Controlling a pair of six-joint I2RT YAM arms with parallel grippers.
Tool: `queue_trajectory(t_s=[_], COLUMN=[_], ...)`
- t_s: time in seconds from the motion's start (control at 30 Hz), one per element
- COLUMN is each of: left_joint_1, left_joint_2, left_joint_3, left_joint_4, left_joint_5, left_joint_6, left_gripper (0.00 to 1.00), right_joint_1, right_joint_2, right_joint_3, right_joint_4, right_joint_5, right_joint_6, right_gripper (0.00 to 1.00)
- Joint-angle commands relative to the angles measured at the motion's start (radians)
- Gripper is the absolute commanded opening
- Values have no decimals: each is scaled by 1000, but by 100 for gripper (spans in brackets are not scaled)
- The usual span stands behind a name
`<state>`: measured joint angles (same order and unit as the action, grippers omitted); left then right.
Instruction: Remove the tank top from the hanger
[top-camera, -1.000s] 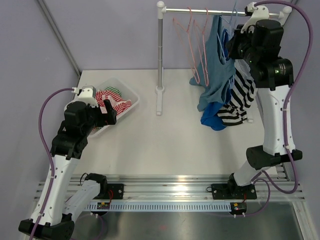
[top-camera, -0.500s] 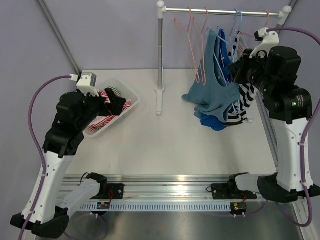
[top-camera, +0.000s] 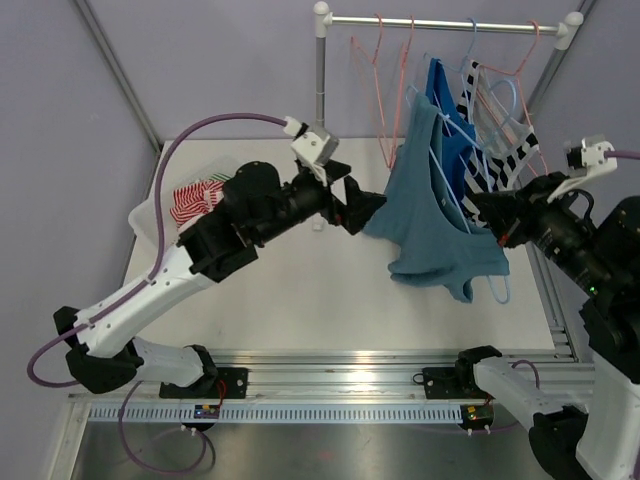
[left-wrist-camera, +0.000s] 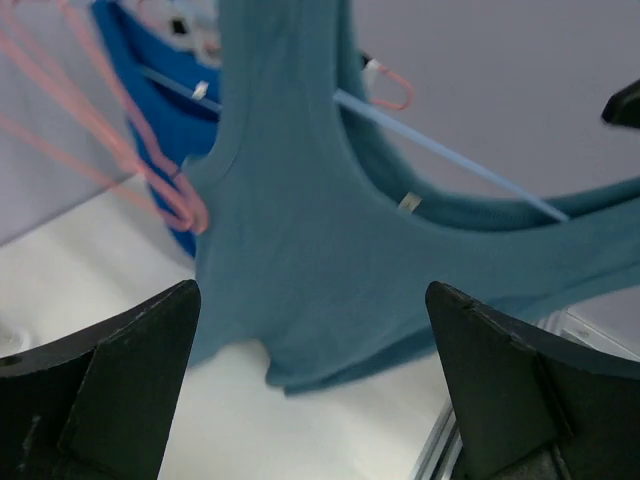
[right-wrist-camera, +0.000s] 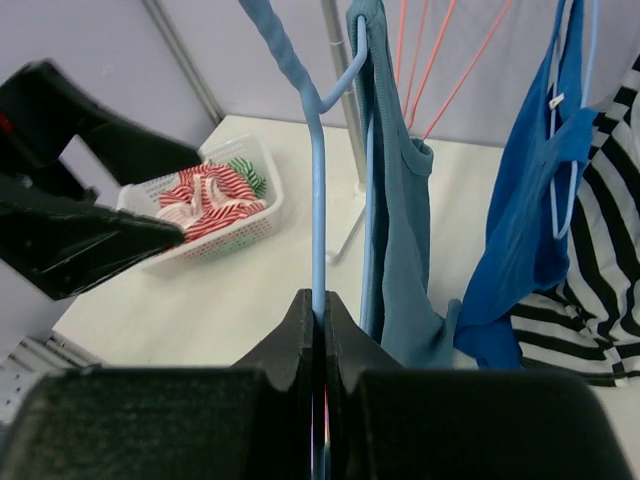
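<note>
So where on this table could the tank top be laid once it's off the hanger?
Best is the bare front strip of table, bordered by the near rail, the left arm and the hanging tank top. A smaller patch lies between basket and rack post. The right rear is crowded: hung garments, hanger in the right gripper.

A white worktop (top-camera: 300, 300) carries a garment rack (top-camera: 320, 100). Pink hangers (left-wrist-camera: 178, 200), a bright blue garment (top-camera: 440, 90) and a black-and-white striped garment (top-camera: 505, 160) hang on its rail. A white basket (right-wrist-camera: 230, 238) holds red-striped clothing (right-wrist-camera: 205, 190).
</note>
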<state>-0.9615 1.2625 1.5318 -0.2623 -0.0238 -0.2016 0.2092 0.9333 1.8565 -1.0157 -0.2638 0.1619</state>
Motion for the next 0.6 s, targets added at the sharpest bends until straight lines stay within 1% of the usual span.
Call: queue_trajectory(t_s=[0.0,0.13,0.27,0.4,0.43,0.53,0.57], left_joint_1=[-75,-92,-94,-94,-94,-94,-94], left_joint_2=[83,172,247,296,304,304,298], left_joint_3=[129,192,228,264,271,262,248], left_joint_4=[196,219,222,190,186,172,175], left_joint_5=[-67,-79,-85,-145,-146,-175,-183], left_joint_6=[128,151,165,185,195,195,195], left_gripper=[99,99,98,86,78,58,45], right_joint_1=[-2,-2,-2,-2,-2,-2,-2], right_joint_2=[-47,-88,-120,-140,-145,-148,-148], right_joint_3=[-25,-28,-20,-22,-25,-31,-34], right_joint_4=[-18,-63,-77,-58,-54,-49,-46], right_joint_5=[-75,-87,-149,-263,-276,-267,-259], right_joint_6=[5,7,10,33,42,41,39], right_gripper=[0,0,0,0,0,0,0])
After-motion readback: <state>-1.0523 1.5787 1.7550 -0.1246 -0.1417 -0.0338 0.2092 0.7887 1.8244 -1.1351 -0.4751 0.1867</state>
